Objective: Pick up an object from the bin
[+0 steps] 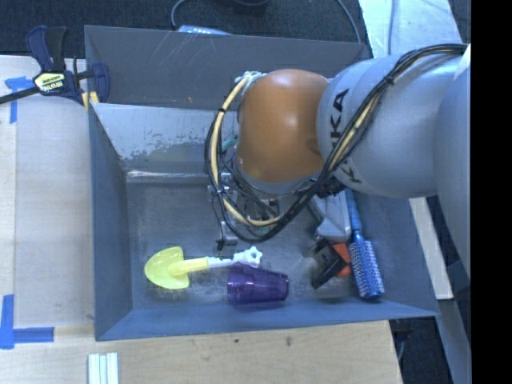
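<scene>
Since the hand (226,243), its state not to be told, is held just behind the white handle end of the yellow scoop (170,268), a centred descent clear of the purple cup (258,286) is advised.

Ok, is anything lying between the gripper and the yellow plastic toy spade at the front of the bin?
Nothing visible does. The gripper is close behind the white handle end of the yellow plastic toy spade. The purple translucent cup, on its side, lies close beside that handle and might crowd a grasp.
</scene>
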Action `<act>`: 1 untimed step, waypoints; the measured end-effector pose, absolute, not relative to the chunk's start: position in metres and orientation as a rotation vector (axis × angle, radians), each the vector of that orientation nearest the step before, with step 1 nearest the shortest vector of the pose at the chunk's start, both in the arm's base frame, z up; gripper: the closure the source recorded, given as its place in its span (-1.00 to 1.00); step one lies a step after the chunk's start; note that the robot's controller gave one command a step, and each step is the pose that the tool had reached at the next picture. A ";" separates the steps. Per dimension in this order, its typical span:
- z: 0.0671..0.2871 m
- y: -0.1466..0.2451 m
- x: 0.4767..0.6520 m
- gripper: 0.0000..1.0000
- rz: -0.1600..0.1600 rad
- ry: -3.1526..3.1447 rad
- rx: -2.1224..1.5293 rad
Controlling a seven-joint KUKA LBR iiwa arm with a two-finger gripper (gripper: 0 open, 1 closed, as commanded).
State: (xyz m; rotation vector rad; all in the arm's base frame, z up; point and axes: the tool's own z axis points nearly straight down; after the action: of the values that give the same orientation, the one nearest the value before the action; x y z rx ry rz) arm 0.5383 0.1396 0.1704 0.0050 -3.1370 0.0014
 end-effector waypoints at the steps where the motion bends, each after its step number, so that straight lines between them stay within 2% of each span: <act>1: 0.175 0.139 0.540 -1.00 -0.001 -3.144 0.000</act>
State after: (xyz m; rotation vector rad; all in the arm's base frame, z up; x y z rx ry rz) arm 0.5398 0.1390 0.1752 0.0005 -3.1445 -0.0014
